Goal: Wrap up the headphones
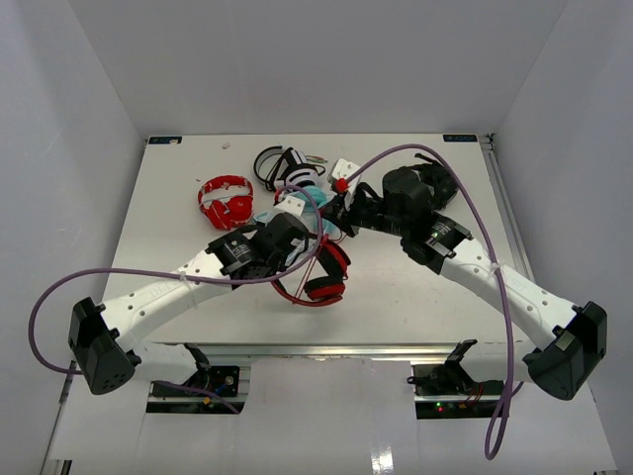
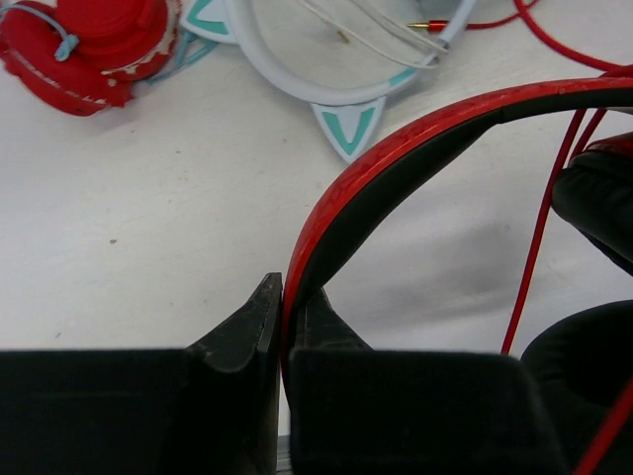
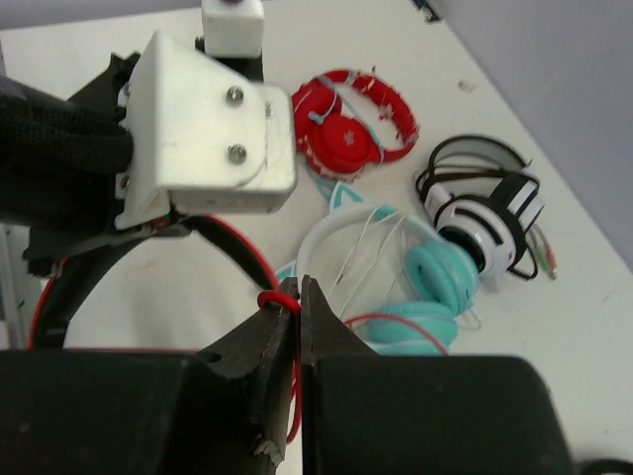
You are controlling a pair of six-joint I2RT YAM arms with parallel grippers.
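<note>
The left pincer (image 2: 284, 302) is clamped on the headband (image 2: 415, 131) of the headphones (image 1: 324, 285). The right pincer (image 3: 299, 297) is closed on their thin red cable (image 3: 275, 296).

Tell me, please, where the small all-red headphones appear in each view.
Top external: small red headphones, left of centre.
Left wrist: top-left corner.
Right wrist: upper middle.
Shared landmark: white-and-teal headphones lying beside them in both wrist views.
</note>
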